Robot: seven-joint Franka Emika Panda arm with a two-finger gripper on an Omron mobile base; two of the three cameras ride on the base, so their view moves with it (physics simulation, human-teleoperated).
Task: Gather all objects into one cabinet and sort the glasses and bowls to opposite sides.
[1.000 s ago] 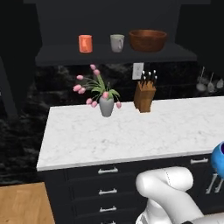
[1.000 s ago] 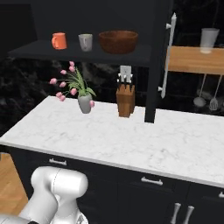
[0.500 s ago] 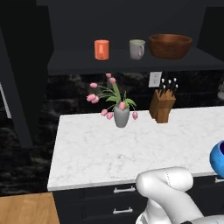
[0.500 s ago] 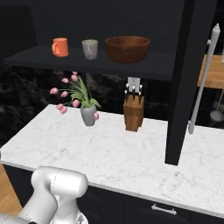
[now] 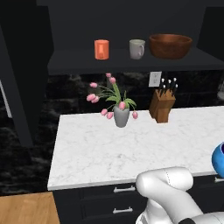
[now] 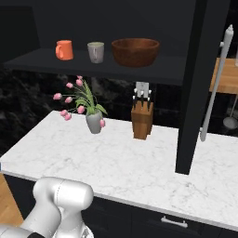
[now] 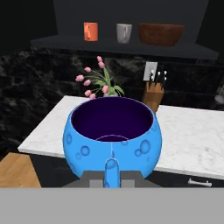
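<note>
My gripper [image 7: 111, 175] is shut on the small blue mug [image 7: 113, 135], which fills the near part of the hand view with its dark inside facing up. Its blue side also peeks in at the right edge of the left base view [image 5: 218, 159], in front of the counter. On the black cabinet's dark shelf [image 5: 131, 62] stand an orange mug [image 5: 101, 49], a grey mug [image 5: 137, 48] and the brown wooden bowl [image 5: 170, 45], in a row from left to right. The cabinet door [image 6: 197, 83] stands open edge-on, with its silvery bar handle [image 6: 216, 83] beside it. The glasses are out of view.
A white marble counter [image 5: 131, 146] lies under the shelf. On it stand a tulip vase [image 5: 121, 114] and a knife block [image 5: 162, 105] near the black wall. Dark drawers [image 5: 122, 199] run below. A light wooden shelf [image 6: 228, 74] shows at the far right.
The whole picture has shifted: the base has driven, and the shelf and counter now stand closer and more to the right. The blue mug stays in my shut gripper.
</note>
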